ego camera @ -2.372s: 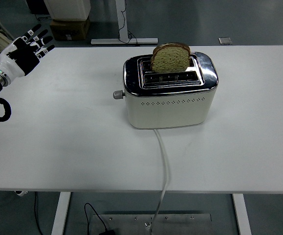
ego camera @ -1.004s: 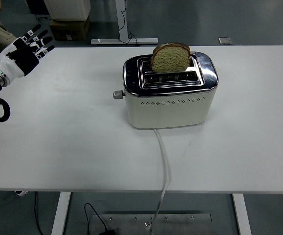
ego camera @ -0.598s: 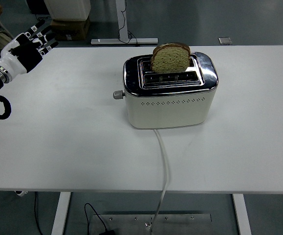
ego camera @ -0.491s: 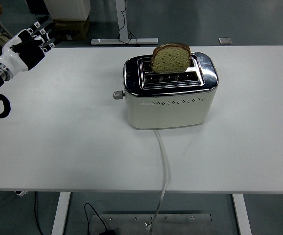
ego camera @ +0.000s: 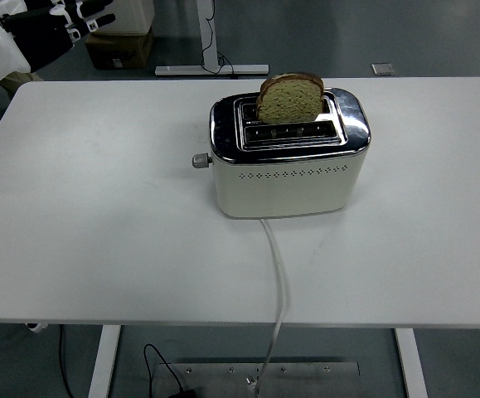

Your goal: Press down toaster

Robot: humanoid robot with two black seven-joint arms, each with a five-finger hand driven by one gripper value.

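Left hand [ego camera: 32, 33], fingers spread and empty, is raised at upper left, well apart from the toaster [ego camera: 288, 157]; its lever [ego camera: 200, 160] is left unpressed.

Toaster [ego camera: 288, 170]: body looks matt cream, painted metal or plastic, can't tell which, w/ a row of small punched dots along the side; top plate [ego camera: 349, 126] is polished chrome, mirror-glossy, picks up reflections. Lever knob [ego camera: 198, 160] grey, dull finish, prob. plastic. Bread slice [ego camera: 289, 97]: rough, porous crumb, darker crust, matt. Cord [ego camera: 278, 292] smooth, whitish, rubbery-looking sheath. Table [ego camera: 99, 215]: white top, smooth, low sheen, looks like laminate. Left hand [ego camera: 45, 29]: black matt parts w/ glossy white hard-shell casing, plastic-looking. Floor [ego camera: 438, 41] grey-blue, smooth, slight sheen.
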